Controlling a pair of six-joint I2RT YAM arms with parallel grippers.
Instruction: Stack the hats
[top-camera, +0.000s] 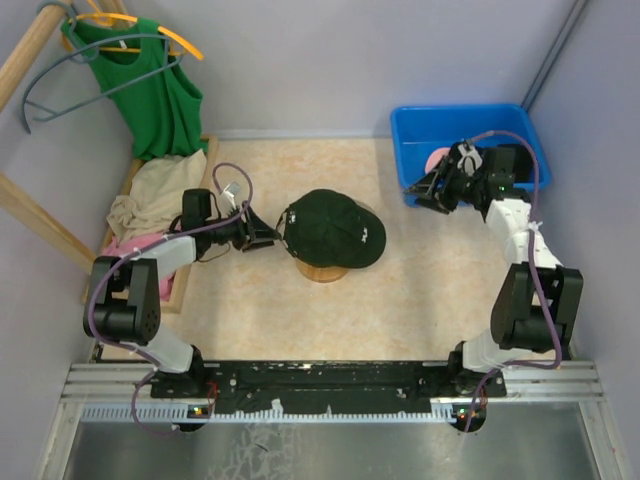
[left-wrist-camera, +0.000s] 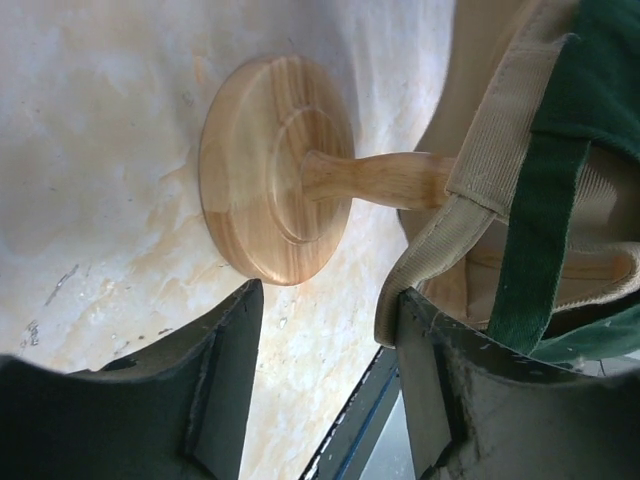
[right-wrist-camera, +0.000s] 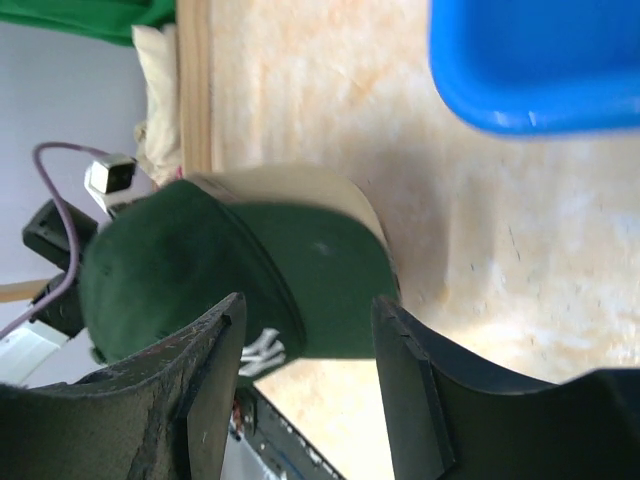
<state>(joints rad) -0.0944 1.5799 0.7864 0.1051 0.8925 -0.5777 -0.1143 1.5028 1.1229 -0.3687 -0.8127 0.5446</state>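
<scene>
Around the wooden stand (top-camera: 322, 271) we found bare table (top-camera: 420, 290) on its near side and right. The left gripper (top-camera: 272, 237) crowded its left, and the blue bin (top-camera: 402, 150) walled its far right.

A pale beige, marbled table (top-camera: 400, 300) is enclosed by plain lilac walls (top-camera: 330, 60) and evenly lit. A blue plastic bin (top-camera: 455, 112) is set in its far right corner. At the left, a shallow wooden tray (top-camera: 209, 160) is placed beneath a slanted wooden rail (top-camera: 25, 50), from which a green sleeveless top (top-camera: 155, 100) is hung.
</scene>
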